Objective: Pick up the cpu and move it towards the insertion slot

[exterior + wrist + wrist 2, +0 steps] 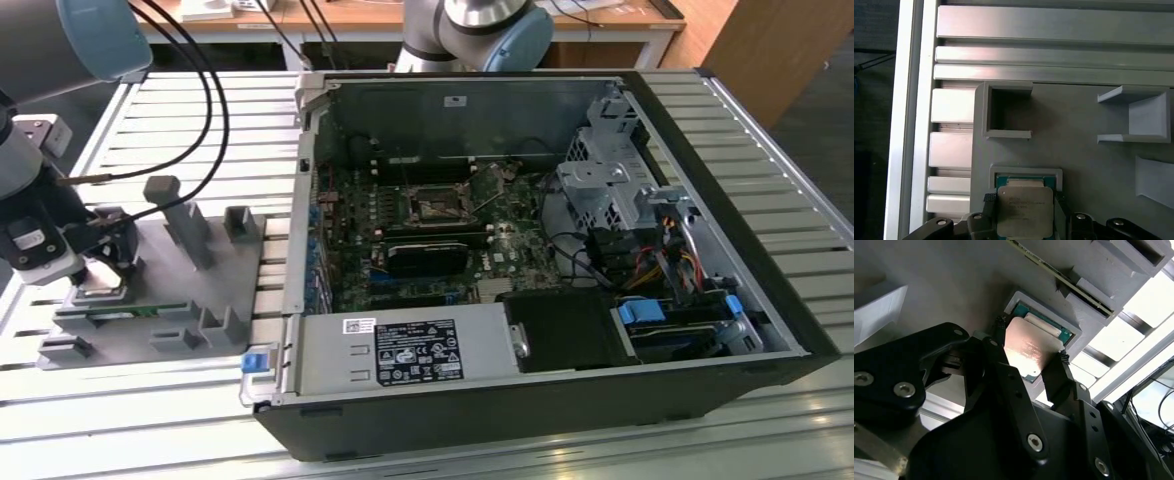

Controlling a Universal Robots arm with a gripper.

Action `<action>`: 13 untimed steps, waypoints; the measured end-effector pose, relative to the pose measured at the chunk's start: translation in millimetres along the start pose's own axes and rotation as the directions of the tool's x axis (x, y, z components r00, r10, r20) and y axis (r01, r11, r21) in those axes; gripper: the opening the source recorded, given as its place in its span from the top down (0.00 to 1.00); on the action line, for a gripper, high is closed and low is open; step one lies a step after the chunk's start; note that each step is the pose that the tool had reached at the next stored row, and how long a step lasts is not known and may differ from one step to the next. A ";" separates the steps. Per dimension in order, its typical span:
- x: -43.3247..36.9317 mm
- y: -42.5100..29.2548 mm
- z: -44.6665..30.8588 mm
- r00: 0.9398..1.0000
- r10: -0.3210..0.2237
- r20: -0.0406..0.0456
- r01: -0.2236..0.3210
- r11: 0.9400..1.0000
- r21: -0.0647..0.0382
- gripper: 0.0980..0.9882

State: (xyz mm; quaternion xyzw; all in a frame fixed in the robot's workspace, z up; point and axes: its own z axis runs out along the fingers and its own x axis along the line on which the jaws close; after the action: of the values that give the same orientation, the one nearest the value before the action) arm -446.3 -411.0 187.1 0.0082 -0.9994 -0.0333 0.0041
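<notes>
The cpu [1029, 347], a flat silver square with a green edge, sits between my gripper's [1030, 342] two black fingers [1054, 375], which press on opposite sides of it. It is held just above its grey pocket [1026, 171] in the grey fixture [180, 290]. In the first wrist view the cpu [1021, 210] overlaps the pocket's near edge, with my gripper [1024, 202] shut on it. My gripper [100, 275] is over the fixture at the exterior view's left. The insertion slot [438, 205] lies far off, inside the open computer case, on the green board.
The open computer case [534, 400] takes up the middle and the exterior view's right. A green memory stick [127, 312] lies in the fixture beside the pocket. Grey posts [187, 225] rise from the fixture. Black cables [200, 110] hang over the slatted table [174, 400].
</notes>
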 end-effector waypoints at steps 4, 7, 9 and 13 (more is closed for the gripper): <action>0.0 0.3 -4.3 1.000 0.000 0.000 0.000 1.000 0.000 0.50; 0.0 0.3 -5.3 1.000 0.000 0.000 0.000 1.000 -0.010 0.50; 0.0 0.4 -5.8 1.000 0.000 0.000 0.000 1.000 -0.013 0.50; 0.1 0.6 -10.2 1.000 0.000 0.000 0.000 1.000 -0.013 0.50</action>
State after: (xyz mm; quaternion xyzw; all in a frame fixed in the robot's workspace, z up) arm -446.3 -411.0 197.3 0.0083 -0.9992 -0.0399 0.0040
